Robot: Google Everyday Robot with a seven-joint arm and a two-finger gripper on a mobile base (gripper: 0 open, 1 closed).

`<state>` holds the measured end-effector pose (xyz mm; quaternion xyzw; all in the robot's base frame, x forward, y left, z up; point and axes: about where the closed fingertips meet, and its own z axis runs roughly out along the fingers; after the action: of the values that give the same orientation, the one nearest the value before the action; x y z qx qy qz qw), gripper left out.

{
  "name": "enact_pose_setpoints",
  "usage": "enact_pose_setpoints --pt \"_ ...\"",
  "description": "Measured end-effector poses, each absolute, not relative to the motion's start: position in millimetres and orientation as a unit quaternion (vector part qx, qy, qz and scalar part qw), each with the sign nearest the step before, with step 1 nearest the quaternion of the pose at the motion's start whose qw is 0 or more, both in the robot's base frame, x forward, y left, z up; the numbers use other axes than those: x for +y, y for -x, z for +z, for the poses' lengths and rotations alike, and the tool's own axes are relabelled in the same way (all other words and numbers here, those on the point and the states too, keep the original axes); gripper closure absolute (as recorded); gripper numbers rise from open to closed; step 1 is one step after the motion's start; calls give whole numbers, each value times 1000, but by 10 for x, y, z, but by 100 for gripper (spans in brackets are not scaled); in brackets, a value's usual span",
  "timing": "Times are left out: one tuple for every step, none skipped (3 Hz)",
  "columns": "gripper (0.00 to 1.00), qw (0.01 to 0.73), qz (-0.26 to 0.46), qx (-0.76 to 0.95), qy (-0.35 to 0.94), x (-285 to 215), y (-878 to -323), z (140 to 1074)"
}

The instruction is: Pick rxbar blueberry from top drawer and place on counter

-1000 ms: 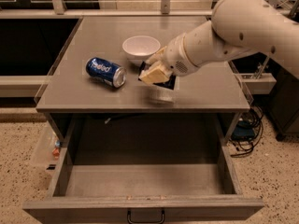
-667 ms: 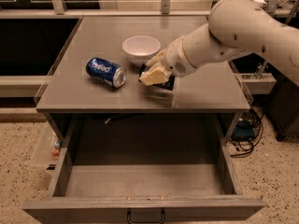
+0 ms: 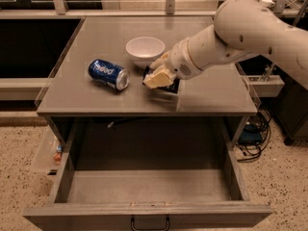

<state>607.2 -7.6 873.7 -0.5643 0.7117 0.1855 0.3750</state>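
Note:
The rxbar blueberry (image 3: 170,86), a small dark wrapper, sits just above the counter (image 3: 211,97), right of its middle, and is partly hidden by my gripper. My gripper (image 3: 158,77) comes in from the upper right on the white arm, and its pale fingers (image 3: 155,80) are opening around the bar's left end. The top drawer (image 3: 149,186) is pulled fully open below the counter. Its grey floor is bare, and its small dark handle (image 3: 150,223) is at the front.
A blue soda can (image 3: 108,74) lies on its side on the counter, left of the gripper. A white bowl (image 3: 145,50) stands just behind the gripper. Cables (image 3: 255,129) and a dark cabinet are on the floor at the right.
My gripper and the dark bar have barely moved. The can, bowl and drawer have not moved.

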Motion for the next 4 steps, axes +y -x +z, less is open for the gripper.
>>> enact_pose_setpoints --pt "68 375 186 712 564 -75 -6072 8737" --pt "44 375 186 712 564 -75 -6072 8737" --pt "23 375 186 712 564 -75 -6072 8737" --pt "0 375 186 712 564 -74 -6071 8737"
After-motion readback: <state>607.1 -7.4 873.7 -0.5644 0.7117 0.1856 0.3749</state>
